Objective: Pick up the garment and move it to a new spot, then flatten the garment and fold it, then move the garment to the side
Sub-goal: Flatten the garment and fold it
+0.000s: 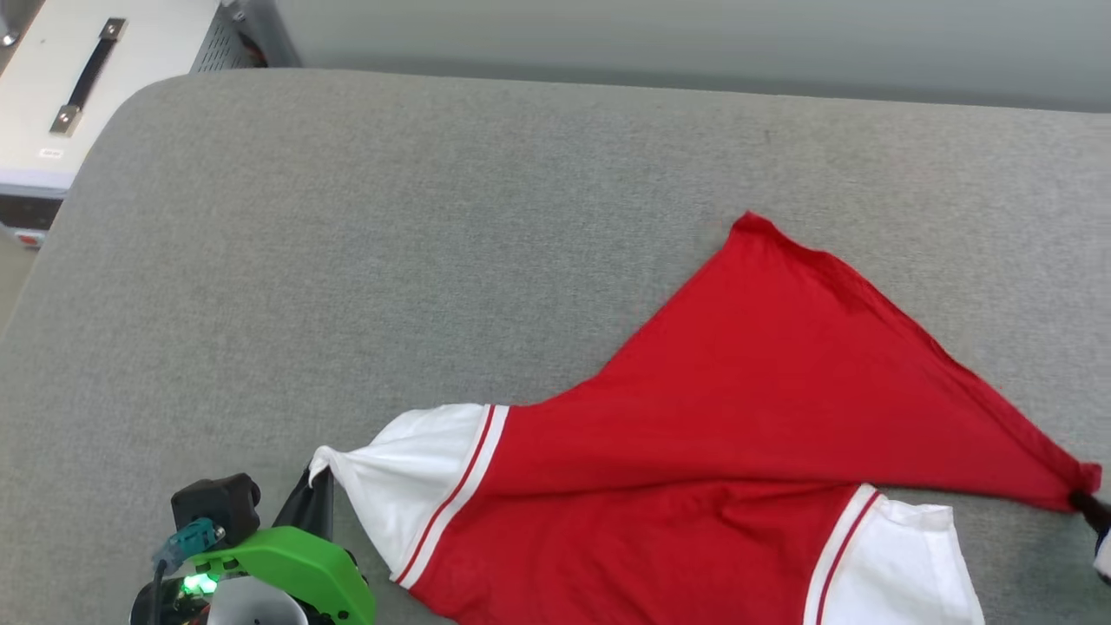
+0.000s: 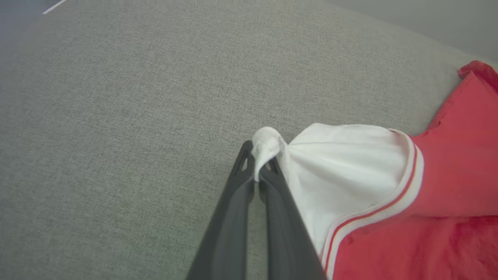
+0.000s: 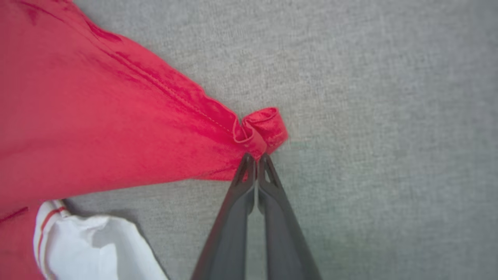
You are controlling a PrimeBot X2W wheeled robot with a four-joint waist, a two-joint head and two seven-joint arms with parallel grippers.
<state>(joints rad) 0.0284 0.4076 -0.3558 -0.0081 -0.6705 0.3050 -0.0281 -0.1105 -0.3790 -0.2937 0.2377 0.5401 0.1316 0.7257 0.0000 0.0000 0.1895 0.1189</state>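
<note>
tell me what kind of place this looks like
Probably a lab or test room: a wide grey fabric-covered surface, a pale equipment case with a black handle beside it, and a red jersey stretched out on it.

left gripper (image 1: 314, 486) sits lower left in head view, pointing up and slightly right, jaws pressed together on the white sleeve tip of the garment (image 1: 738, 417). left wrist (image 1: 295, 564): green housing, green light on, black camera block on top. In the left wrist view both dark fingers (image 2: 233, 217) meet at the tips with cloth bunched between them. right gripper (image 1: 1092, 510) is at the far right edge of head view, barely in frame. In the right wrist view its jaws are closed tight, tips clamped on a rolled red corner.
</note>
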